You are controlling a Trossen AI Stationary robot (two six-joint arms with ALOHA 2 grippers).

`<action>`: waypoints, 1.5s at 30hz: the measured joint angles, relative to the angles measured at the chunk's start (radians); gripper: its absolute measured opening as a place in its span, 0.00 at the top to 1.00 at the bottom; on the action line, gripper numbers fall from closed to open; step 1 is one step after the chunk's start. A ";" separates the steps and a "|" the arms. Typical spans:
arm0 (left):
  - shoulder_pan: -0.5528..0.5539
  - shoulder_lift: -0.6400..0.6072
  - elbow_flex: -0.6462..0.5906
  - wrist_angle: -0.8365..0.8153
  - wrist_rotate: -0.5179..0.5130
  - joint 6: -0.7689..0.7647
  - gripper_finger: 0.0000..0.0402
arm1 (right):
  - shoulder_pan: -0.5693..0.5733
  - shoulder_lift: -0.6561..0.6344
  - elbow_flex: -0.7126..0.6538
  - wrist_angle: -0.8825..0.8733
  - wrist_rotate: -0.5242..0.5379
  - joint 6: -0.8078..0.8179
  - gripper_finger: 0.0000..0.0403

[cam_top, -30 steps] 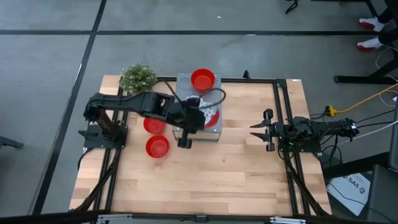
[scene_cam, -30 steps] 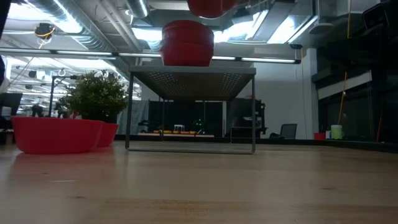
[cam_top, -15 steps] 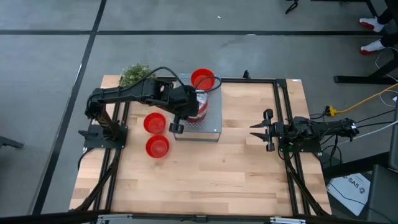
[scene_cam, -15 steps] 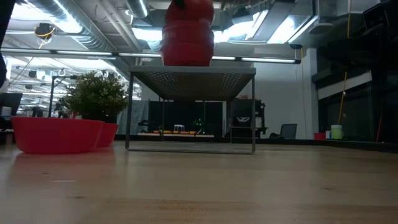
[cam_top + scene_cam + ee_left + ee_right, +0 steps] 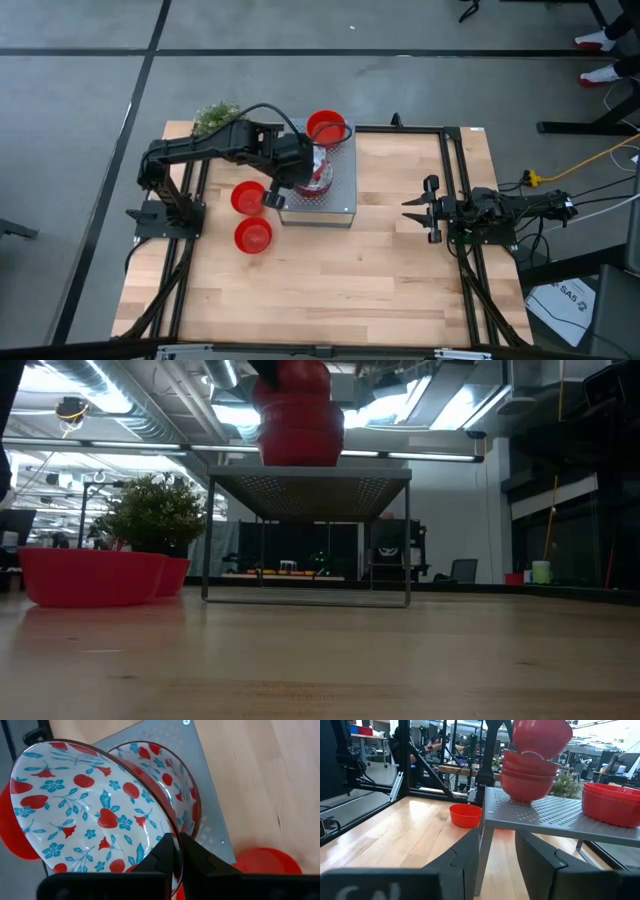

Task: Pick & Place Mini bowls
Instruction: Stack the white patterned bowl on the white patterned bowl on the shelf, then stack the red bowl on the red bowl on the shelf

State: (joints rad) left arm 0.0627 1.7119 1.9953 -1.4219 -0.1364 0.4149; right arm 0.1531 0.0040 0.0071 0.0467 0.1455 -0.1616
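Note:
My left gripper is over the grey perforated box, shut on a mini bowl that is white inside with red and blue flowers and red outside. It hangs tilted over a stack of like bowls on the box. A stack of plain red bowls stands at the box's far edge. Two red bowls rest on the table left of the box. My right gripper waits open at the table's right side. My left gripper pinches the patterned bowl's rim between its two fingers, one inside the bowl and one outside. It comes from the table's left, slanting down. The bowl is tilted, its low side at the top of the stack; whether it touches, I cannot tell.
A small green plant stands at the table's far left corner, left of the box. Black rails run along the table's sides. Bare wood lies near and right of the box.
My left gripper has carried the patterned bowl from above the box's near side toward the far left and down onto the stack of patterned bowls. The bowl has tipped further. The gripper has stayed shut on the rim.

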 joint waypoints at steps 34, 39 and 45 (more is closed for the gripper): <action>-0.014 0.001 -0.058 0.068 -0.004 0.175 0.77 | 0.000 0.000 0.000 0.000 0.000 0.000 0.68; -0.032 0.001 -0.037 0.066 -0.014 0.174 0.72 | 0.000 0.000 0.000 0.000 0.000 0.000 0.68; -0.077 0.001 0.021 0.065 -0.054 0.174 0.70 | 0.000 0.000 0.000 0.000 0.000 0.000 0.68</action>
State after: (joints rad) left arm -0.0144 1.7126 2.0160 -1.3572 -0.1905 0.5885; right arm 0.1529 0.0043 0.0069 0.0467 0.1456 -0.1616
